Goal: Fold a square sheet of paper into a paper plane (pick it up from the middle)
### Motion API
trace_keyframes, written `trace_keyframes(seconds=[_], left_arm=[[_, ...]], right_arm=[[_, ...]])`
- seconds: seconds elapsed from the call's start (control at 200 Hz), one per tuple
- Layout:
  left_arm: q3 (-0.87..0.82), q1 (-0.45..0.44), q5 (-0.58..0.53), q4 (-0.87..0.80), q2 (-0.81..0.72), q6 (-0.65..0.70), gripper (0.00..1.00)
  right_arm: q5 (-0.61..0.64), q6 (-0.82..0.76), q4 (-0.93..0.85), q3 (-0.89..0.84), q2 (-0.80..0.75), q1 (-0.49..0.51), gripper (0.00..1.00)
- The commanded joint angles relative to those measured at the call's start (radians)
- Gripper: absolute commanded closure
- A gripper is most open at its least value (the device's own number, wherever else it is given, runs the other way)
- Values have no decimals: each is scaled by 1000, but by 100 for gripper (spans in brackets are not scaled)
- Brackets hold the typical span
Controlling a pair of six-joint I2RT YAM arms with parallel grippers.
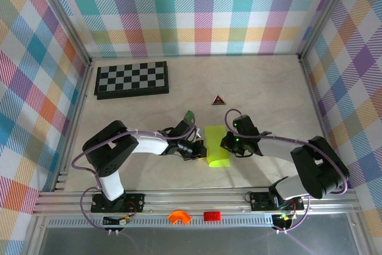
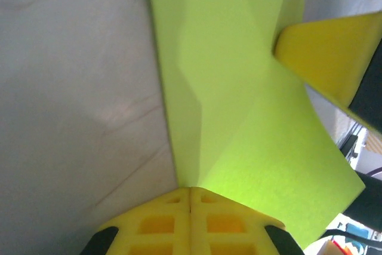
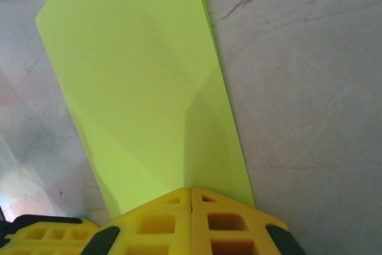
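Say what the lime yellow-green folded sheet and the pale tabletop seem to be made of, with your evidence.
Lime yellow-green folded sheet: thin matte paper, given its sharp creases and curling edge. Pale tabletop: probably matte plywood, given faint grain lines and scuffs.

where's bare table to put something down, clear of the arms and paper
Bare table: far right, between the red triangle and the right wall; the strip between checkerboard and triangle; the near middle, between lime paper and front rail. Crowded at centre, where left hand and right hand both pinch the paper.
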Motion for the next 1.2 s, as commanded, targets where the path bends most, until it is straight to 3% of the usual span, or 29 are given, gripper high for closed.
trace_keyframes(seconds=[0.0, 0.25, 0.54, 0.84, 1.025, 1.195], left_arm=[[-61, -6, -42, -140, -38, 18, 100], [90, -6, 18, -172, -105, -2, 100], [152, -22, 84, -42, -4, -61, 100], [94, -44, 83, -62, 74, -44, 100], [-6, -44, 19, -162, 54, 31, 100], [-78, -45, -19, -131, -6, 26, 100]], right_arm=[[64, 10, -101, -41, 30, -8, 100], [67, 6, -115, -35, 24, -8, 100], [64, 14, -105, -38, 27, -8, 100], [63, 8, -110, -30, 33, -8, 100], [66, 3, -115, -30, 25, -8, 100], [64, 10, -105, -31, 34, -8, 100]])
